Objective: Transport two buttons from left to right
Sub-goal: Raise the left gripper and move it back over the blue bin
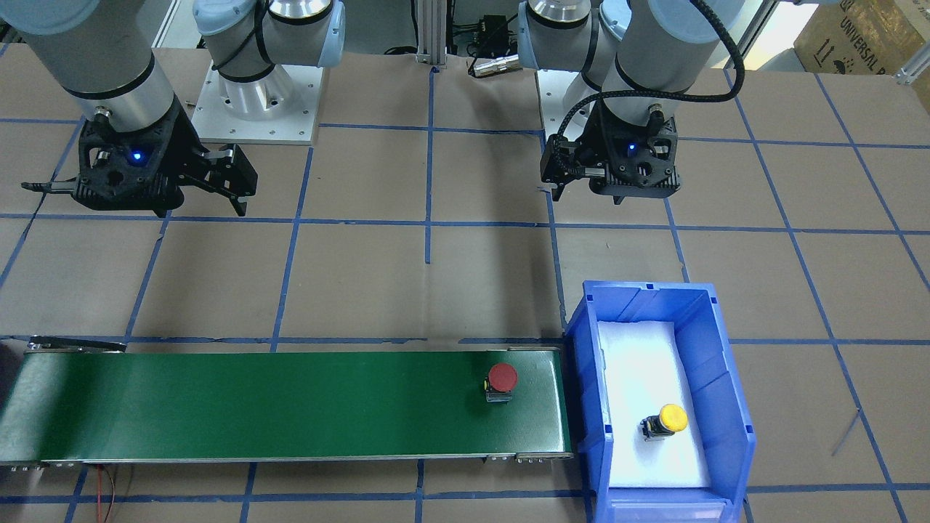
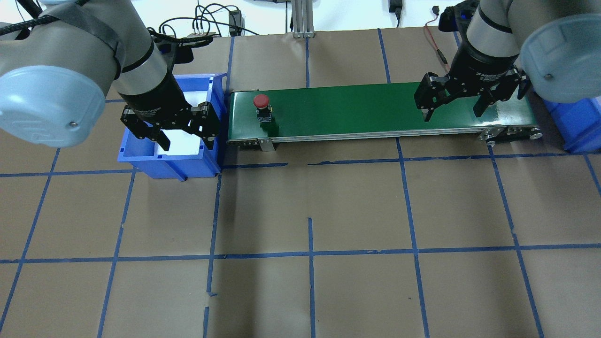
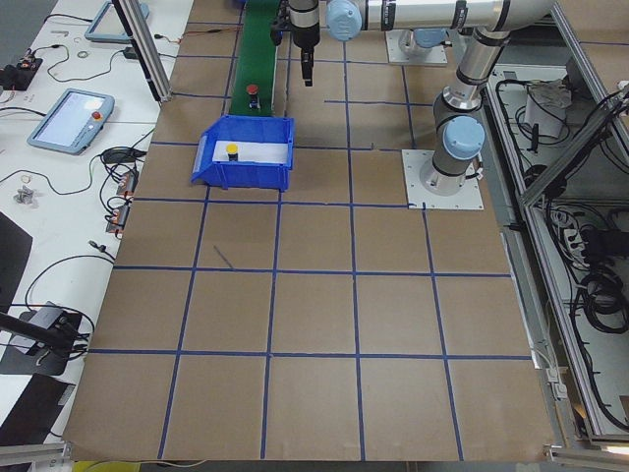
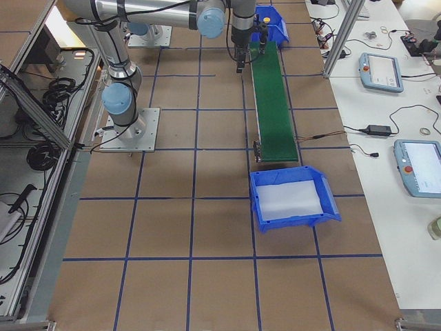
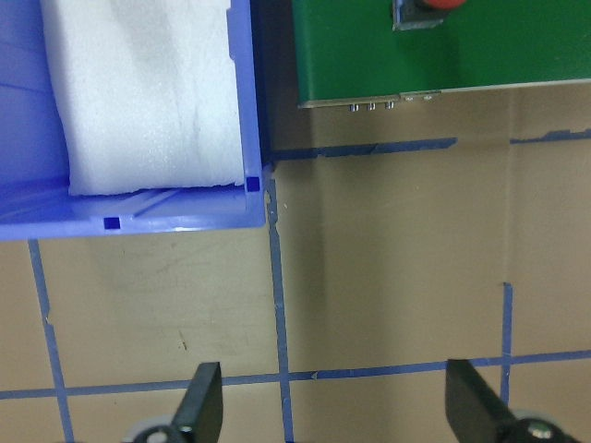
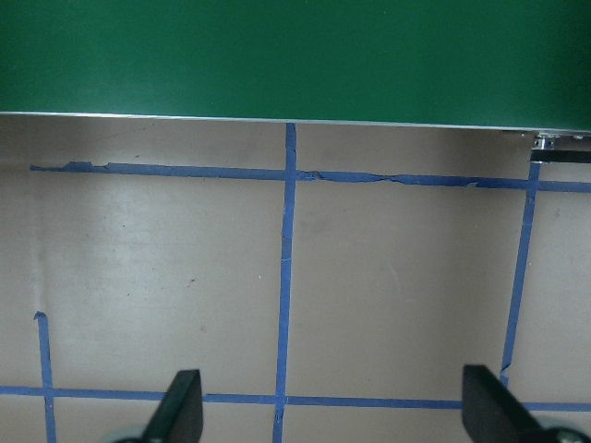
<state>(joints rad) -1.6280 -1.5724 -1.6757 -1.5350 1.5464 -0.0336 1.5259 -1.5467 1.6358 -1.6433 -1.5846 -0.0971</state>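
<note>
The red-capped button stands upright on the green conveyor belt, near the belt's end by the blue bin. It also shows in the overhead view and at the top edge of the left wrist view. The yellow-capped button lies on white foam inside that bin; in the overhead view my left arm hides it. My left gripper is open and empty, above the table beside the bin. My right gripper is open and empty, over the table beside the belt.
A second blue bin with white foam stands past the belt's right end. The belt's metal end bracket shows in the right wrist view. The brown table carries a grid of blue tape. Cables lie along the far edge.
</note>
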